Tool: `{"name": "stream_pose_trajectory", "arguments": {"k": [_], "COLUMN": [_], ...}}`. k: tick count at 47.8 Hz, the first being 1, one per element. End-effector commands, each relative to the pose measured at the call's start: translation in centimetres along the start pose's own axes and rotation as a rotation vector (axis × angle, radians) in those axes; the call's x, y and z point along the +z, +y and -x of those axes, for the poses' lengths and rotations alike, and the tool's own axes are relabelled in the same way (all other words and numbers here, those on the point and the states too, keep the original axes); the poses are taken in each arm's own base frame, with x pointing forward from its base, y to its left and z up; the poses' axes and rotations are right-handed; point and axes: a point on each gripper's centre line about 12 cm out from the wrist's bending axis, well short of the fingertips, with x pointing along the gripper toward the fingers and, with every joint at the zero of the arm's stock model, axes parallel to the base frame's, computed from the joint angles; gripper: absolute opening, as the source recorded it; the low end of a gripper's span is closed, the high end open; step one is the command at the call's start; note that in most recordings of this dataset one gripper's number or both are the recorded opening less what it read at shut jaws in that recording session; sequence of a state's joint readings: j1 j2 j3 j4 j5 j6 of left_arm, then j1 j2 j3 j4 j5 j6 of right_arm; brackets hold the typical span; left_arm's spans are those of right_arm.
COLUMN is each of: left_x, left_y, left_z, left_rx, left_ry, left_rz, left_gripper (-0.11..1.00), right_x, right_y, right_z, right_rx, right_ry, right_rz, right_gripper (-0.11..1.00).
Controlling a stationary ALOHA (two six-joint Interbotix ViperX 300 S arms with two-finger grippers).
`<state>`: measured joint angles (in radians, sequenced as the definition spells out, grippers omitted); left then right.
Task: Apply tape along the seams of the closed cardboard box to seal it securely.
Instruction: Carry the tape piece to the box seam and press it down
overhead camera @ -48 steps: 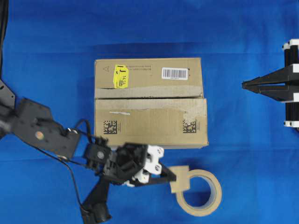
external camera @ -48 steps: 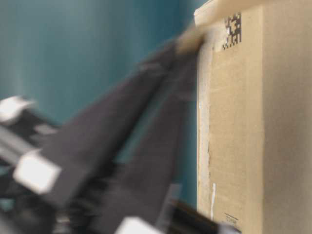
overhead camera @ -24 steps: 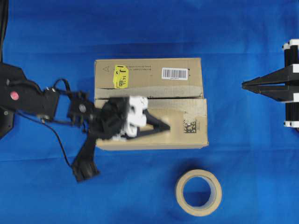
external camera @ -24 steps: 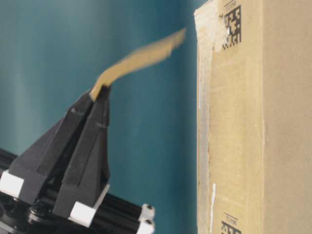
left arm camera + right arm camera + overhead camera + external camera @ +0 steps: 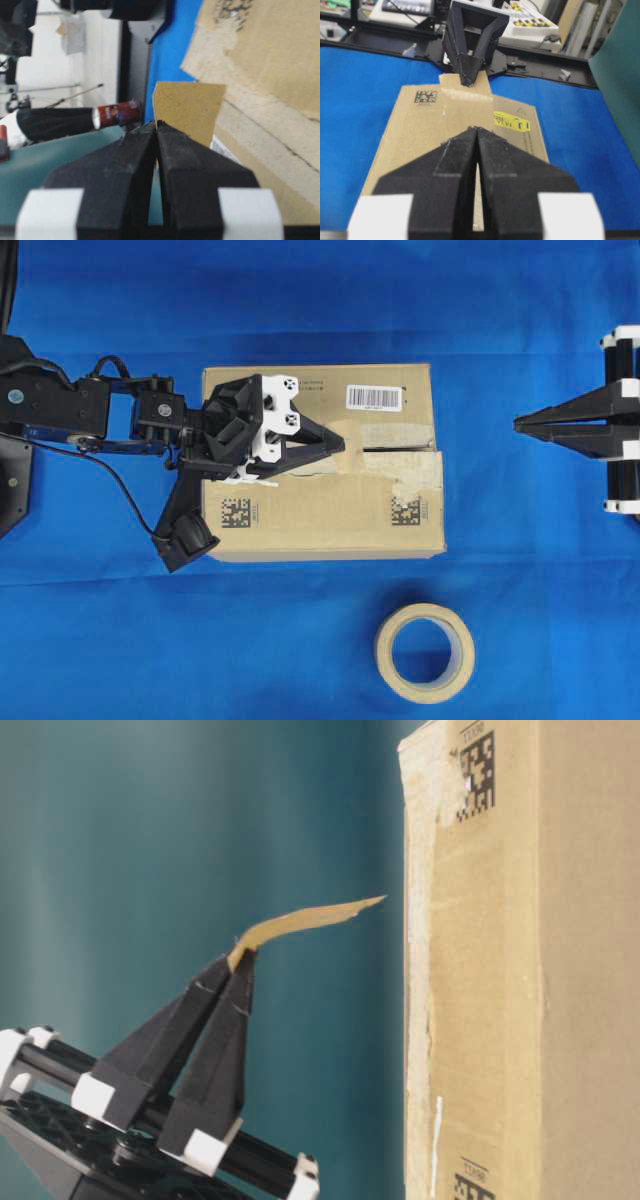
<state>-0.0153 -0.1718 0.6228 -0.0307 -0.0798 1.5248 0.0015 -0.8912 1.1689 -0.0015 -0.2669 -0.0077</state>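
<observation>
The cardboard box (image 5: pixel 320 510) lies in the middle of the blue table, with a yellow sticker (image 5: pixel 512 121) on its far flap. Its seam (image 5: pixel 400 450) shows as a dark line between the two top flaps. My left gripper (image 5: pixel 338 443) hovers over the seam near the box's middle, shut on one end of a short tan piece of tape (image 5: pixel 354 433). In the table-level view the tape (image 5: pixel 305 920) curls from the left gripper (image 5: pixel 240 955) toward the box top (image 5: pixel 500 970), just short of touching. My right gripper (image 5: pixel 520 423) stays right of the box, shut and empty.
A beige tape roll (image 5: pixel 425 652) lies flat on the table in front of the box. Pale strips of old tape (image 5: pixel 415 475) run beside the seam. The left arm's cable and camera (image 5: pixel 185 540) hang off the box's left front corner.
The left gripper has swung from beside the tape roll up over the box, carrying the tape piece to the seam. The right gripper has not moved.
</observation>
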Motion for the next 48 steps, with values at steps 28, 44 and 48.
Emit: {"name": "stream_pose_trajectory", "arguments": {"k": [28,44,48], "left_x": [-0.7,-0.7,-0.7], "left_y": [-4.2,-5.4,-5.7], "left_z": [0.4,0.4,0.1], "left_rx": [-0.164,-0.244,-0.254], "left_ry": [0.021,0.021,0.020], "left_rz": [0.007,-0.006,-0.022], "left_gripper": [0.00,0.00,0.00], "right_x": [0.3,0.0,-0.1], "right_y": [-0.1,-0.1,-0.1], "right_z": [-0.9,-1.6,-1.9], "right_rx": [-0.003,-0.003,-0.003], "right_ry": [-0.005,-0.015,-0.014], "right_rz": [0.003,0.003,0.003], "right_gripper": [0.00,0.00,0.00]}}
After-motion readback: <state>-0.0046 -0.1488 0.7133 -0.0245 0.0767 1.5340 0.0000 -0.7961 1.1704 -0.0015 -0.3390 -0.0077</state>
